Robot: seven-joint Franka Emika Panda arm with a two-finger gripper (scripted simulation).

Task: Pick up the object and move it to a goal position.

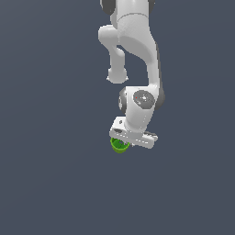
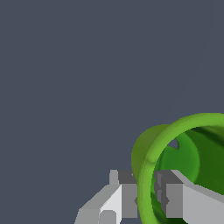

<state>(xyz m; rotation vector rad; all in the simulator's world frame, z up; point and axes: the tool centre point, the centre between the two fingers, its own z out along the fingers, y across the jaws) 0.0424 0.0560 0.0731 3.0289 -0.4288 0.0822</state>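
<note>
The object is a small bright green cup (image 1: 118,147) with a darker green inside, sitting directly under the white hand of my gripper (image 1: 125,141) in the exterior view. In the wrist view the cup (image 2: 181,127) fills the corner and looks tilted, its mouth facing the camera. My gripper (image 2: 146,192) straddles the cup's wall: one grey finger (image 2: 124,197) lies outside the cup and the other finger (image 2: 175,197) is inside it. The outer finger is close against the rim, with a gap showing between the rim and the inner finger. From the exterior view the fingertips are hidden behind the hand and cup.
A plain dark grey-blue surface (image 1: 50,183) spreads around the arm in every direction. No other objects or edges show in either view.
</note>
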